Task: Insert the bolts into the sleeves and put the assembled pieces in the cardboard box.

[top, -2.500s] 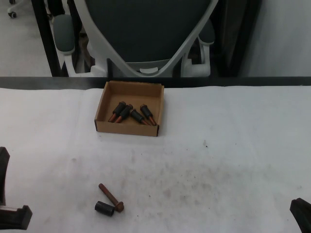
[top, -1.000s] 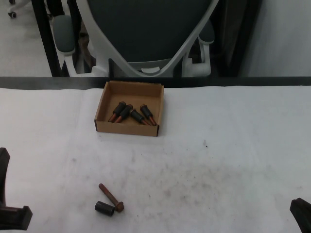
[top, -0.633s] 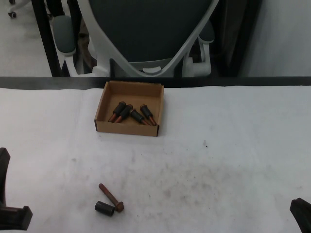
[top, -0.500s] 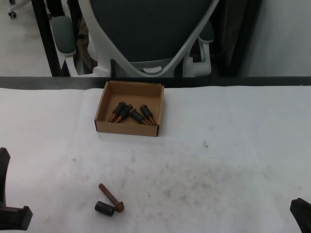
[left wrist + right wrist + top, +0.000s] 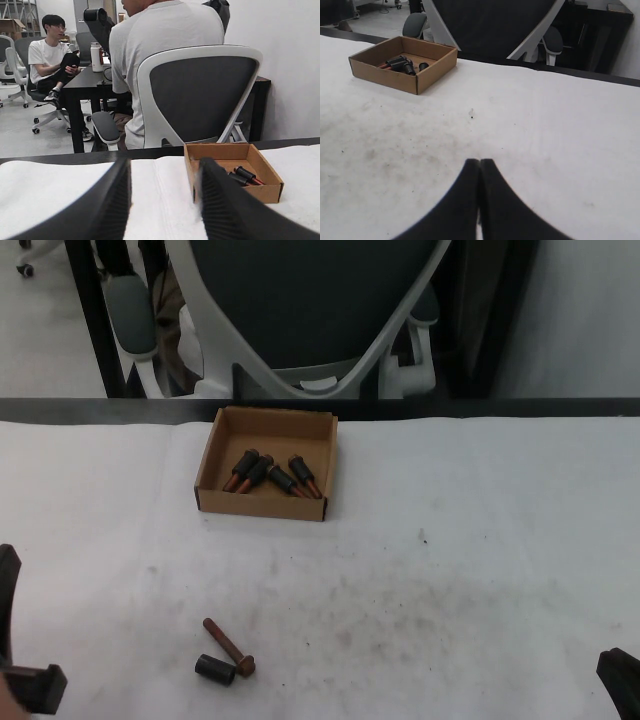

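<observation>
A loose copper bolt (image 5: 227, 643) lies on the white bench cover near the front, with a black sleeve (image 5: 214, 670) touching its head end. The cardboard box (image 5: 212, 453) sits farther back and holds several assembled bolt-and-sleeve pieces (image 5: 268, 475). My left gripper (image 5: 165, 200) is open and empty at the bench's front left corner, facing the cardboard box (image 5: 260, 162). My right gripper (image 5: 479, 197) is shut with its fingers pressed together, low at the front right, with the cardboard box (image 5: 435, 65) far off. An arm's dark part (image 5: 22, 680) shows at the lower left edge, another (image 5: 620, 678) at the lower right.
An office chair (image 5: 300, 310) stands just behind the bench's dark back edge (image 5: 480, 408). A person sits in that chair (image 5: 200, 95) with their back to the bench. White cover stretches between the box and the loose parts.
The chair behind the bench has shifted slightly. Bolt, sleeve, box and both arms stay where they were.
</observation>
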{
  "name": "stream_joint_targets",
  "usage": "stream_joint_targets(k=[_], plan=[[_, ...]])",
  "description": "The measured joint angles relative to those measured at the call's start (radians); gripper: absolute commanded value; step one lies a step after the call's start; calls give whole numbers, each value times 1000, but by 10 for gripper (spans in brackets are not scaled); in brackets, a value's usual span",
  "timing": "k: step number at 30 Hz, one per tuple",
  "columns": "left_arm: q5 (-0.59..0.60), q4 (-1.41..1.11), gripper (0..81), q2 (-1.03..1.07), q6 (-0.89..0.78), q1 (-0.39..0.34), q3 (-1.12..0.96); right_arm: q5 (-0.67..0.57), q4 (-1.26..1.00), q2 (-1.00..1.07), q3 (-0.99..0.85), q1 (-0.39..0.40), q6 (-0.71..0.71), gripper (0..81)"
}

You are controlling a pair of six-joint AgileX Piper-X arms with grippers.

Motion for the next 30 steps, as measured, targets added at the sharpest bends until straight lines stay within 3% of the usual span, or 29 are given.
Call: stream_joint_targets(k=[11,30], plan=[[0,0,8,0,0,0,0,-118,0,0,0,0,0,2],[7,0,8,0,0,0,0,-141,3,0,0,0,0,2]])
